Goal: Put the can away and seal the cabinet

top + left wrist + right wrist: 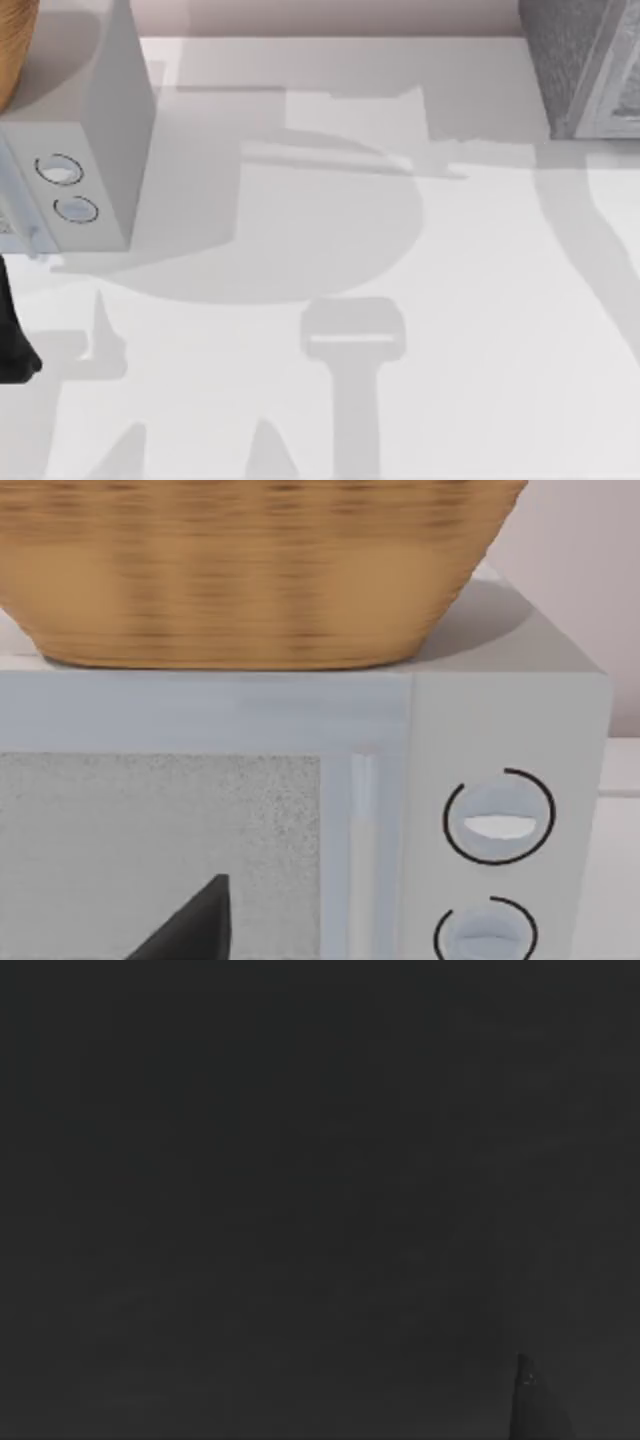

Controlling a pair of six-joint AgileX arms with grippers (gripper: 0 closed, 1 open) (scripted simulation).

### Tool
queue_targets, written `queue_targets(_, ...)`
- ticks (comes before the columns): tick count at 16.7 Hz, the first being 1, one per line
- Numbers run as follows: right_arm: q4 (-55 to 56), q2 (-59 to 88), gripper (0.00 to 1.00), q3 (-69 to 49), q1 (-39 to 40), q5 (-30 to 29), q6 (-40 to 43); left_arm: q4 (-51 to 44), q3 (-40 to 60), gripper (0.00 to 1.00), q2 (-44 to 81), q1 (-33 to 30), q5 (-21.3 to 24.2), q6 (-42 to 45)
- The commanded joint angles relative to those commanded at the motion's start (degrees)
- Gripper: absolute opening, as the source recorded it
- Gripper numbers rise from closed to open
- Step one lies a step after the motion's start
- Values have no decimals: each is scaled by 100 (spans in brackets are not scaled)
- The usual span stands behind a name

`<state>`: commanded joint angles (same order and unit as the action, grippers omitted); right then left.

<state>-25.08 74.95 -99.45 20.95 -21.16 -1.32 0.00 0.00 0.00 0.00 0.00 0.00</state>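
Standing at the table's far right corner, the cabinet (585,70) is a heavy, rigid box, best worked by its paler front panel. The left arm (15,335) sits at the table's left edge, facing the microwave (500,780) that carries a basket (250,570); finger spread cannot be determined. Right wrist view is dark.

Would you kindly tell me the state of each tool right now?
Left tool: in front of the microwave; cannot be told.
Right tool: its wrist view is dark; cannot be told.
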Motion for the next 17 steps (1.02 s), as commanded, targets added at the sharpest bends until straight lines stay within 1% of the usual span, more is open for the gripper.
queue_targets(2, -6, -51, 100, 64, 335, -335, 0, 0, 0, 100, 0, 0, 0, 0)
queue_targets(3, -7, -65, 100, 82, 410, -411, -1, 0, 0, 100, 0, 0, 0, 0)
queue_targets(7, -8, -68, 100, 86, 428, -428, -1, 0, 0, 100, 0, 0, 0, 0)
queue_targets(8, -47, -190, 100, 41, 302, -530, 67, 0, 0, 100, 0, 0, 0, 0)
queue_targets(17, 211, 677, 100, -573, -175, -67, 60, 0, 0, 100, 0, 0, 0, 0)
